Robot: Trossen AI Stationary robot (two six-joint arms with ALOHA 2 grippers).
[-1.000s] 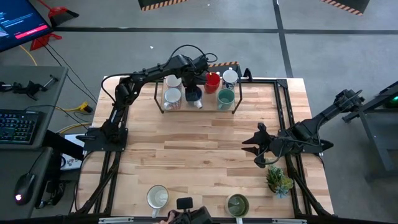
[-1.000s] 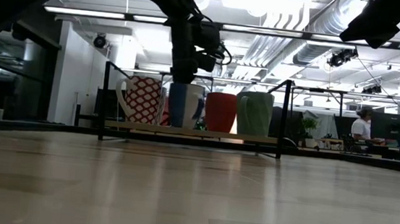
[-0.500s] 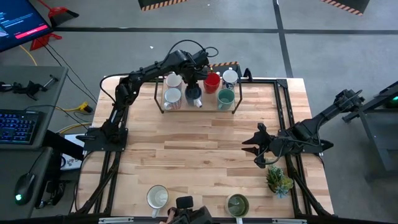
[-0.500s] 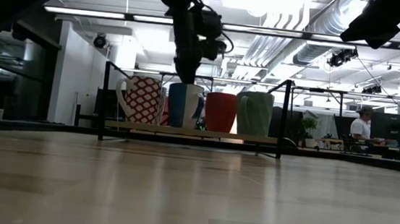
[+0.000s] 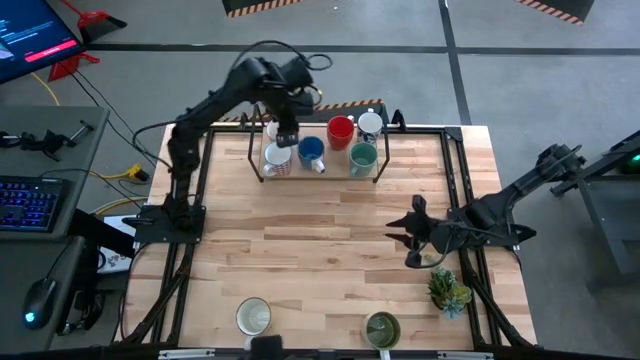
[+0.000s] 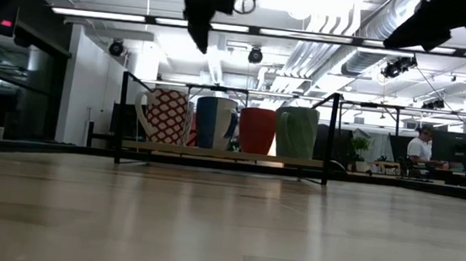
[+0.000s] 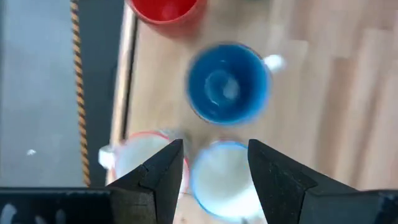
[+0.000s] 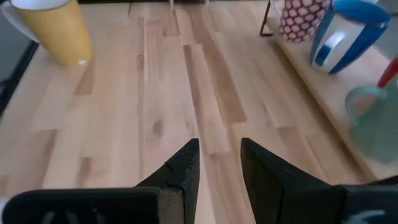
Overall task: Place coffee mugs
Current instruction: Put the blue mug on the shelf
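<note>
Near edge: 2 mugs unplaced, cream mug [image 5: 253, 317] and olive mug [image 5: 381, 328]. Right gripper [image 5: 408, 240] hovers mid-table, fingers parted, empty; green mug lies nearest it, on the far rack. Far rack [image 5: 262, 170]: 6 mugs, blue mug [image 5: 311, 152] among them. Left gripper [image 5: 287, 136] above, open, empty.

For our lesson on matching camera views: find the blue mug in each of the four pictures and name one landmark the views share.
High view: the blue mug stands on the rack at the table's far edge, between two white mugs and the red mug.
Low view: blue mug, second from left on the rack.
Left wrist view: blue mug, beyond the open left gripper.
Right wrist view: blue mug, upper right.
Shared landmark: the red mug, directly beside it.
</note>
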